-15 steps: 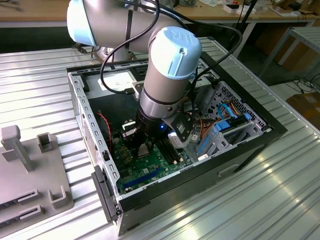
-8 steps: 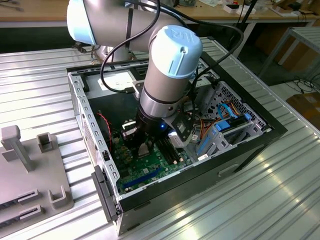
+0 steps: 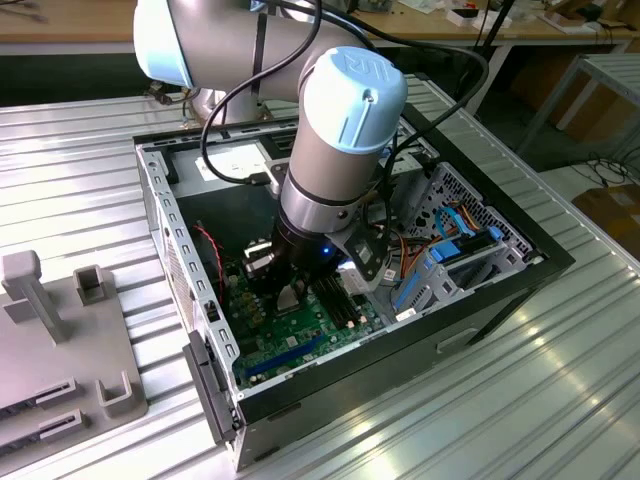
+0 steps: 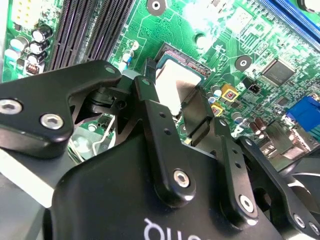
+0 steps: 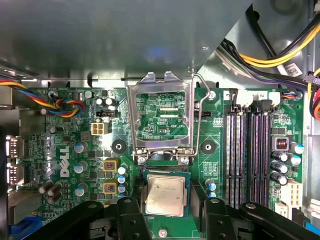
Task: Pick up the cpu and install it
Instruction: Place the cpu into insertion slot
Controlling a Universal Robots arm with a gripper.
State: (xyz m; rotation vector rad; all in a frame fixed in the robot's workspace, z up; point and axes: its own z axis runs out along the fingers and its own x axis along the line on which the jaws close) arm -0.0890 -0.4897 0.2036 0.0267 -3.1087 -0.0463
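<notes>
Pale silvery-beige face on cpu (image 5: pixel 165 195), thin green rim. Black all over: gripper (image 4: pixel 172 90), with silver screw heads. Bright green board (image 5: pixel 65 145), fine pale traces as pattern. Shiny silver socket frame (image 5: pixel 160 117). Black memory slots (image 5: pixel 247 150), purple tint inside. Yellow, black, orange in cable bundle (image 5: pixel 280 55); blue, yellow, red, black in twisted wires (image 5: pixel 55 106). Light grey arm (image 3: pixel 335 150), pale blue caps. Black case (image 3: pixel 420 345) outside, grey metal inside. Silver surface (image 3: pixel 80 170), ribbed in long stripes.
</notes>
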